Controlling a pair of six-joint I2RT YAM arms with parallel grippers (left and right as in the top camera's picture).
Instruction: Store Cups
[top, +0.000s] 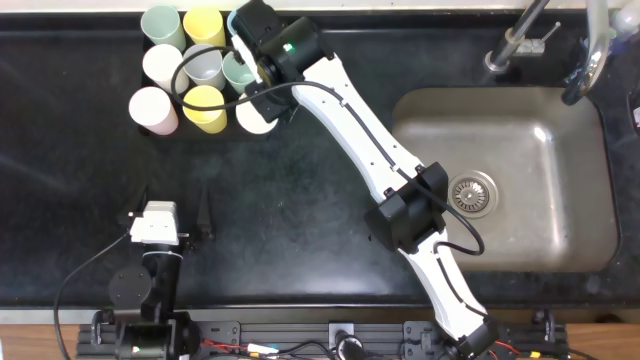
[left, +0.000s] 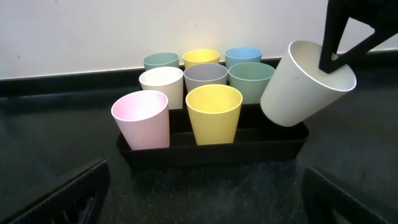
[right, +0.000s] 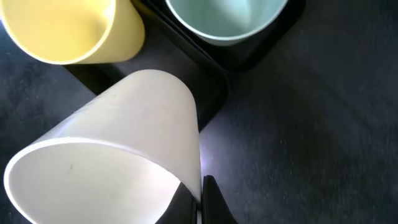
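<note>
8 smooth, tapered cups stand mouth-up in a shallow black tray (left: 211, 153) with low walls, set on a dark speckled counter (top: 300, 225). The front row has a pink cup (left: 142, 119) and a yellow cup (left: 214, 114). Behind them are a white cup (left: 161, 84), a grey cup (left: 206, 78) and a pale green cup (left: 251, 81). The back row, against the wall, has another green cup (left: 161, 60), another yellow cup (left: 201, 58) and a blue cup (left: 243, 55).

A 9th, the held white cup (left: 305, 86), hangs tilted at the tray's open front corner, just beside the front yellow cup, with its round mouth tipped up and outward. The right gripper (right: 200, 202) is clamped on it, pinching the thin rim wall between 1 finger inside and 1 outside. Whether the cup's base touches the tray cannot be told.

The left gripper (top: 172, 202) is held well above the counter, well apart from the tray, with its 2 dark fingers spread wide and nothing between them.

To the right lies a brushed steel sink (top: 560, 130) with rounded corners and a round drain, and a metal faucet (top: 520, 40) stands behind it.
</note>
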